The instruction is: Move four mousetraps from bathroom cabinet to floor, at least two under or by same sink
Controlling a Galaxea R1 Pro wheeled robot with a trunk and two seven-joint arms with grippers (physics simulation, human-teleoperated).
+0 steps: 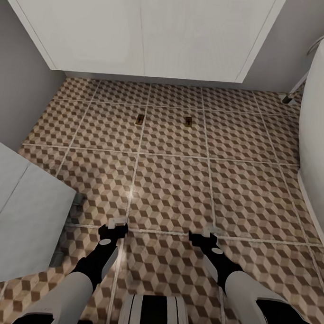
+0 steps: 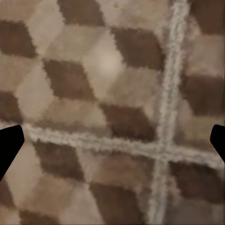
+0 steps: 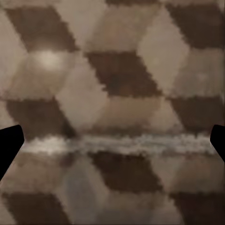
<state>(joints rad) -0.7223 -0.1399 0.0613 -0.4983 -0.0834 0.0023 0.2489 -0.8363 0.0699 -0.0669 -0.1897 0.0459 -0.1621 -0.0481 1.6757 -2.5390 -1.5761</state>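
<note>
Two mousetraps lie flat on the bathroom floor (image 1: 180,182), one (image 1: 140,118) to the left and one (image 1: 188,121) to the right, just in front of the white vanity unit (image 1: 145,33). The sink basin on top of it is out of view. My left gripper (image 1: 113,228) and right gripper (image 1: 203,236) hang low over the tiles near me, well short of the traps. Both are open and empty. In the left wrist view the left gripper (image 2: 112,140) has its dark fingertips (image 2: 9,145) spread wide over cube-pattern tile, and so does the right gripper (image 3: 112,140).
A white bathtub (image 1: 320,142) lines the right side, with a chrome leg (image 1: 291,95) by the wall. A pale grey boxy object (image 1: 21,216) juts in at the left. Grey walls flank the vanity.
</note>
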